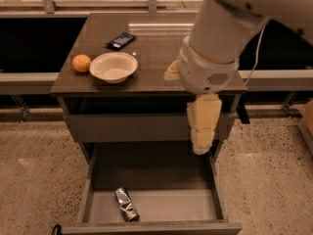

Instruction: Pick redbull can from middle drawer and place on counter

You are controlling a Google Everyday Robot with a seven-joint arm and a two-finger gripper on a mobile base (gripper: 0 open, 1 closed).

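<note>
The redbull can [126, 204] lies on its side on the grey floor of the open middle drawer [171, 205], near the front and left of centre. It is silver and looks dented. The counter [156, 48] is the dark glossy slab on top of the cabinet. My arm reaches in from the upper right over the counter's right side. My gripper [201, 147] hangs down in front of the cabinet's right side, above the drawer's back right part. It is well above and to the right of the can and holds nothing that I can see.
On the counter's left part are a white bowl [113, 66], an orange [81, 62] and a flat dark packet [121, 40]. A shallower drawer [127, 127] just under the slab is closed. Speckled floor lies on both sides; a low rail runs behind.
</note>
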